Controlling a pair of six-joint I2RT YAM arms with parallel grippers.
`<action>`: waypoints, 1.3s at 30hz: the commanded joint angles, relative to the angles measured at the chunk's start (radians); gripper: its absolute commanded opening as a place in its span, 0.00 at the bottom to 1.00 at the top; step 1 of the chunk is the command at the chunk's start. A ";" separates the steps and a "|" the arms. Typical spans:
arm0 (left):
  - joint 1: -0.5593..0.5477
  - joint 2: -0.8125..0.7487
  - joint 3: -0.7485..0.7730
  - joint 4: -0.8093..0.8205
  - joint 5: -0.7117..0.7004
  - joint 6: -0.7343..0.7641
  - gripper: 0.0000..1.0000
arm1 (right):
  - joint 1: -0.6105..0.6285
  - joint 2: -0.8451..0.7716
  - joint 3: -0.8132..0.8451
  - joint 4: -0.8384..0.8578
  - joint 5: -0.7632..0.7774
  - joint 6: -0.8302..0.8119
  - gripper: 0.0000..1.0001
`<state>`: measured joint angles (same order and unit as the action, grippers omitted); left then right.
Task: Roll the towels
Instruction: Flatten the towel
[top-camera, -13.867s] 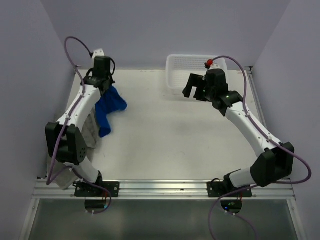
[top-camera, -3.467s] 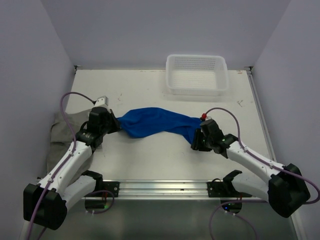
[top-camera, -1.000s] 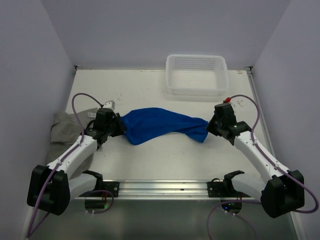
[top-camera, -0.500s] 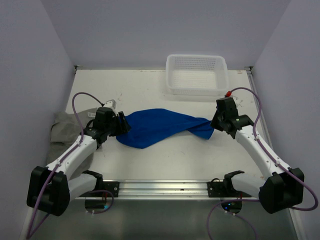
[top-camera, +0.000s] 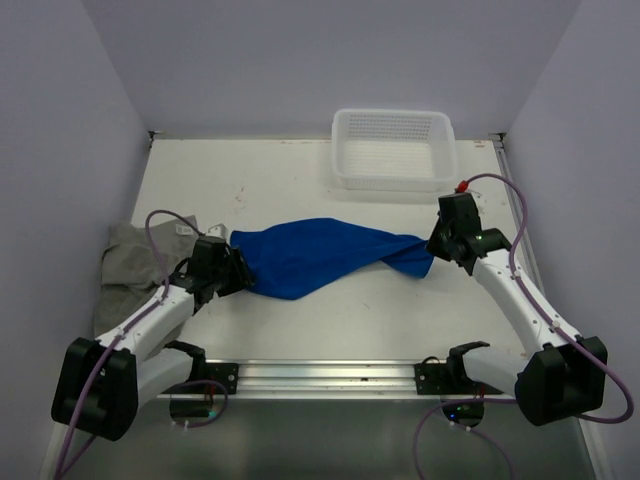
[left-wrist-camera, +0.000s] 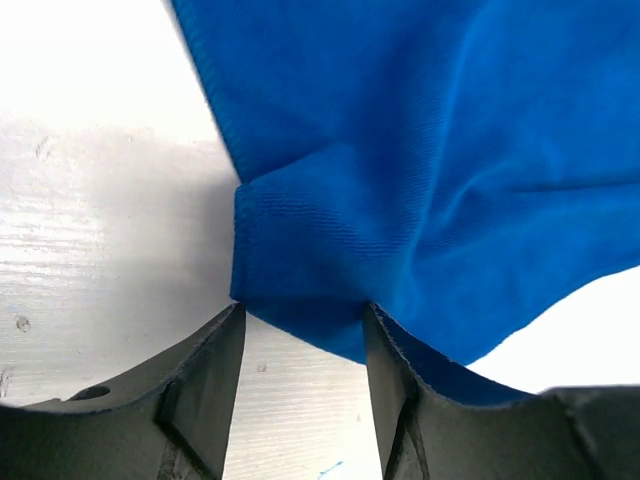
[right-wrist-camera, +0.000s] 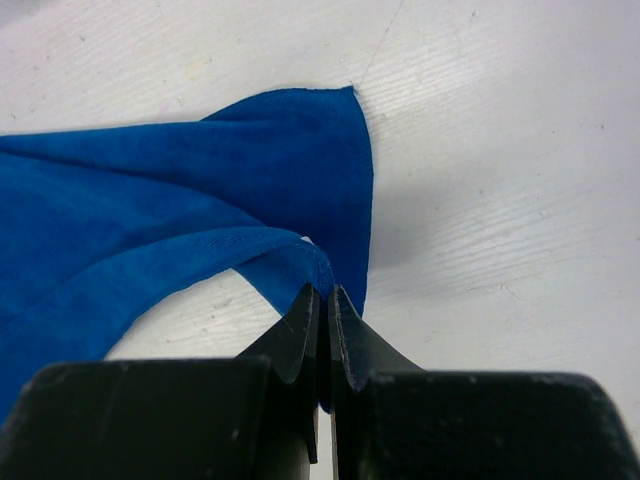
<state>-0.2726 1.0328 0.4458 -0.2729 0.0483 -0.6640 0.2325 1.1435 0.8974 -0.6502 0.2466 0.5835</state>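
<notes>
The blue towel (top-camera: 320, 255) lies stretched across the middle of the table between my two grippers. My right gripper (top-camera: 435, 248) is shut on the towel's right edge, and the right wrist view shows the hem pinched at its tips (right-wrist-camera: 322, 292). My left gripper (top-camera: 233, 270) stands open at the towel's left end. In the left wrist view a folded corner of the blue towel (left-wrist-camera: 420, 150) lies at the tips of the left gripper (left-wrist-camera: 300, 320), with bare table between the fingers (left-wrist-camera: 205, 380). The grey towel (top-camera: 125, 265) lies crumpled at the left edge, behind my left arm.
A white perforated basket (top-camera: 393, 178) stands at the back right of the table, beyond the right gripper. Purple walls close in the table on the left, back and right. A metal rail runs along the near edge.
The right gripper has pulled the towel's right edge further right and back. The left gripper has dropped slightly towards me, and the towel's left end has spread flatter on the table.
</notes>
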 joint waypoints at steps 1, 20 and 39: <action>0.004 0.050 -0.010 0.072 0.009 -0.019 0.53 | -0.007 0.004 0.006 0.017 -0.006 -0.016 0.00; 0.003 -0.074 0.111 0.002 0.032 0.010 0.00 | -0.007 -0.057 0.052 -0.037 -0.030 -0.045 0.00; 0.003 0.156 0.298 0.116 0.065 0.032 0.00 | -0.025 0.012 0.159 -0.072 -0.076 -0.008 0.00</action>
<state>-0.2726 1.1145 0.6640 -0.2722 0.0803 -0.6498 0.2237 1.1248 1.0187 -0.7231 0.1787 0.5686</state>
